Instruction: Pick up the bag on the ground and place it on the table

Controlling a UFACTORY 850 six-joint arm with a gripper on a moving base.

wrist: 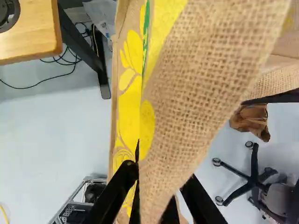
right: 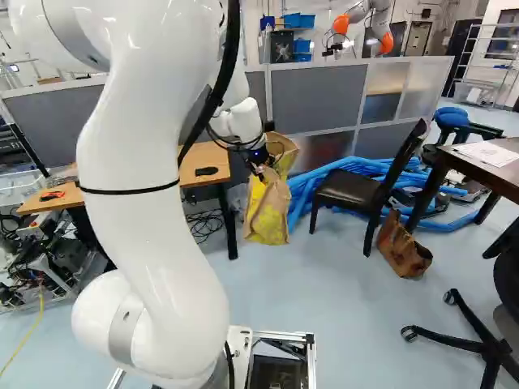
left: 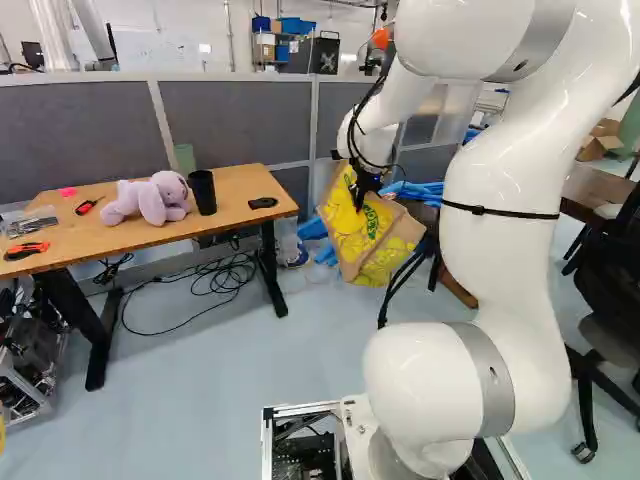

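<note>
My gripper (left: 366,186) is at the upper part of a burlap bag (left: 372,235) with yellow print, to the right of the wooden table (left: 235,180) in the left base view. In the right base view the bag (right: 268,209) hangs below the gripper (right: 261,162), beside the table's leg. Seen from the wrist, the gripper (wrist: 161,193) is shut on the bag's burlap (wrist: 187,93), with a fold of cloth between its two fingers. The fingertips are partly hidden by the cloth. The tabletop (wrist: 28,32) lies off to one side of the bag.
On the table are a purple plush toy (left: 150,198), a black cup (left: 202,192) and small tools. Cables (left: 215,280) lie below it. Blue hoses (right: 336,174), a black chair (right: 354,190) and a brown bag (right: 403,245) stand right of the held bag. Another robot (right: 369,24) is behind the partition.
</note>
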